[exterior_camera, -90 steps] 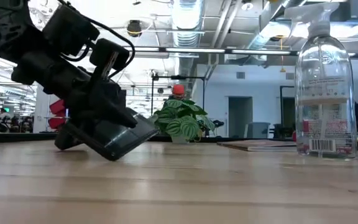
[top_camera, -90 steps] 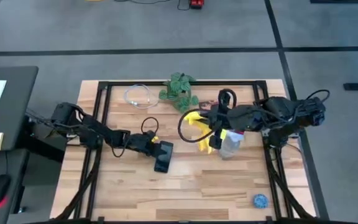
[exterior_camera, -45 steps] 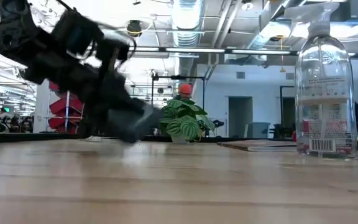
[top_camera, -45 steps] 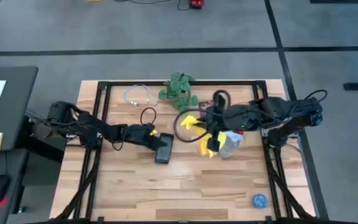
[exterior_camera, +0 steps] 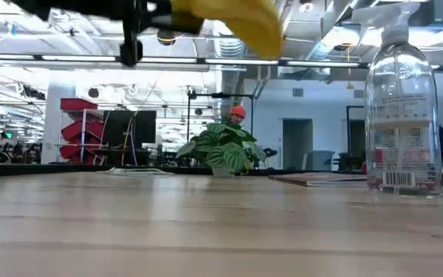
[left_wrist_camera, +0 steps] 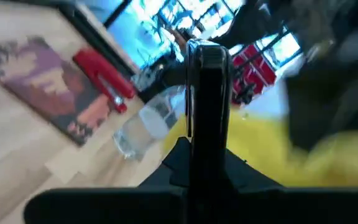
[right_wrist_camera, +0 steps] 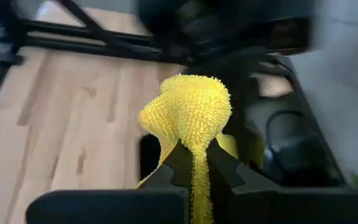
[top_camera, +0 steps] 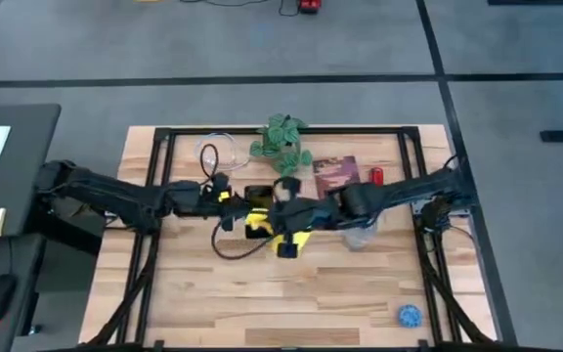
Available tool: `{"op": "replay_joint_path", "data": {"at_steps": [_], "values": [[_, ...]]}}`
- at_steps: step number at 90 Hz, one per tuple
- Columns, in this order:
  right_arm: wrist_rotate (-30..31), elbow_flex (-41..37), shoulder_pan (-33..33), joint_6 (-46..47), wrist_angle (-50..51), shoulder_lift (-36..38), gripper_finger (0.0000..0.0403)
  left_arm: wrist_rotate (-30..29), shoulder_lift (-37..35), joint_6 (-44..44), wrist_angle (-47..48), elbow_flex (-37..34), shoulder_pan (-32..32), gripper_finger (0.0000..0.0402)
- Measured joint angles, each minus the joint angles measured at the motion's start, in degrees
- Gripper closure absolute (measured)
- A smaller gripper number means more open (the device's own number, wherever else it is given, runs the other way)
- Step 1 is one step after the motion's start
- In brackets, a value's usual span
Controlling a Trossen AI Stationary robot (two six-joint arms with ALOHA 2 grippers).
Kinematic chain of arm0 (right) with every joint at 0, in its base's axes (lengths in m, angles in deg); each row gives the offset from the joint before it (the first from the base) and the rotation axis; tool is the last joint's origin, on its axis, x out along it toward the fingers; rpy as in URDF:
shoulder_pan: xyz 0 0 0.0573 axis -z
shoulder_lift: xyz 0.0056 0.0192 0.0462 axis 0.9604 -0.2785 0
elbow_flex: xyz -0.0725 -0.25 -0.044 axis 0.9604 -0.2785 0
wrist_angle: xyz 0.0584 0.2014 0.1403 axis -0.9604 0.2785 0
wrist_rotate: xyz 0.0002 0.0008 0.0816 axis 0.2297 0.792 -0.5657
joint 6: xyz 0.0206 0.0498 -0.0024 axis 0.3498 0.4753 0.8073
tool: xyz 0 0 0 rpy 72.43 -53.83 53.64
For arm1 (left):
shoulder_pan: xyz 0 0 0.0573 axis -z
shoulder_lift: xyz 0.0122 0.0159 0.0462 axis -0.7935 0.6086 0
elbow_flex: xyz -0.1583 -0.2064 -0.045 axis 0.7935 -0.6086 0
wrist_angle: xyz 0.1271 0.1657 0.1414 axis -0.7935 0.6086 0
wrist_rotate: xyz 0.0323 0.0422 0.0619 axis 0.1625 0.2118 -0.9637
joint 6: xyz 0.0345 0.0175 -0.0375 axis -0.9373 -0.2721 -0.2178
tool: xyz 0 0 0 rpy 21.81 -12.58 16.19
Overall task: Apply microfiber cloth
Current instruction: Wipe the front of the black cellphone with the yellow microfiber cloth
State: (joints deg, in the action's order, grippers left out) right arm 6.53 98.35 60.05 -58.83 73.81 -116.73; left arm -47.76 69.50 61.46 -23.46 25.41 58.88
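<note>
**Cloth and phone meeting over the middle of the bench**

My right fingers (right_wrist_camera: 193,163) are closed tight on the microfiber cloth (right_wrist_camera: 188,112); a bunched yellow wad of it stands up between them, and more of it hangs below. From above, the cloth (top_camera: 291,238) sits at the centre of the bench (top_camera: 360,293), pinched at the end of my right arm, which reaches in from the right edge. In the low view the cloth (exterior_camera: 229,19) is up in the air, clear of the wood.

My left fingers (left_wrist_camera: 205,163) are clamped on the black phone (left_wrist_camera: 207,106), gripping it edge-on so that it stands up thin and dark between them. Seen from above, the phone (top_camera: 256,195) is just beside the cloth, held at the end of my left arm, which stretches in from the left edge. Through my left wrist camera the yellow fabric fills the space right behind the phone; whether the two are touching I cannot tell.

Behind them on the bench are a clear spray bottle (exterior_camera: 401,108), a small leafy plant (top_camera: 281,142), a book (top_camera: 335,173) and a red object (top_camera: 376,176). A blue ball (top_camera: 410,315) lies well apart near the front right corner.
</note>
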Motion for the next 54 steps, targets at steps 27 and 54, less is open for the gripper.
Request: {"op": "replay_joint_path", "data": {"at_steps": [27,54], "values": [[7.29,0.07,0.11,-4.50,-4.19,-4.55,0.0403,-2.47,-0.57,-2.16,4.28,5.62,0.46,0.0396],[6.18,0.06,-0.07,-3.38,-2.70,-3.75,0.0403,-2.36,-0.44,-0.90,5.05,5.67,0.78,0.0395]]}}
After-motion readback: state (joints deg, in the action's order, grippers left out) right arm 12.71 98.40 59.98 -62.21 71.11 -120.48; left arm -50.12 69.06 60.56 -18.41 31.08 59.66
